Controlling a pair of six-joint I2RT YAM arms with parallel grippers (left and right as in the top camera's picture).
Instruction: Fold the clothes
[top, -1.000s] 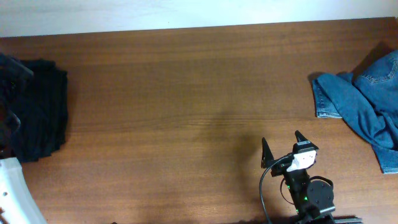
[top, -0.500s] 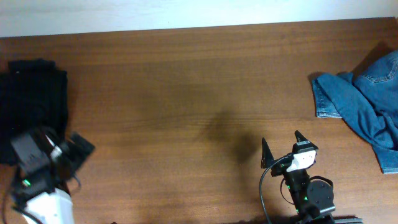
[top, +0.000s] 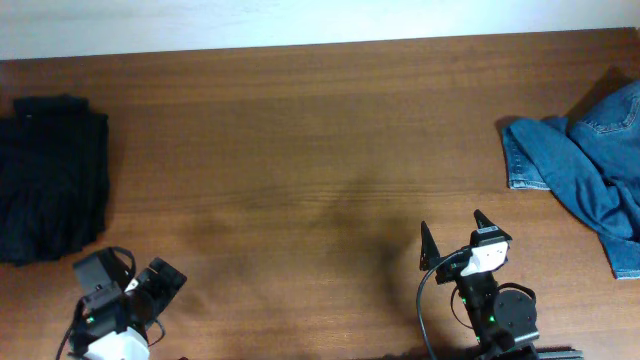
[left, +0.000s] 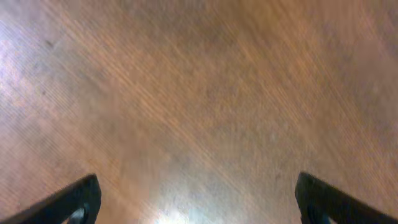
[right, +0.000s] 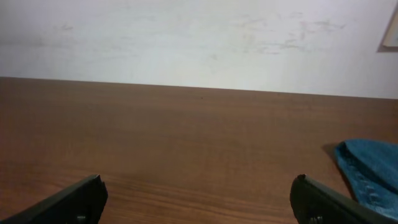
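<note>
Now that my left gripper (top: 158, 282) has pulled back, spread and empty, the folded matte black cloth garment (top: 55, 175) sits finished at the brown wooden table's (top: 300, 150) left edge. My right gripper (top: 452, 232) is spread too. The crumpled blue denim garment (top: 590, 170) is probably next.

Crumpled blue jeans (top: 590, 170) lie on the wooden table (top: 320, 150) (far right edge).

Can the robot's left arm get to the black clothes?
Probably yes. The left pincer is open and empty over bare table, and the black clothes lie close by at the table's left edge, with nothing in between.
</note>
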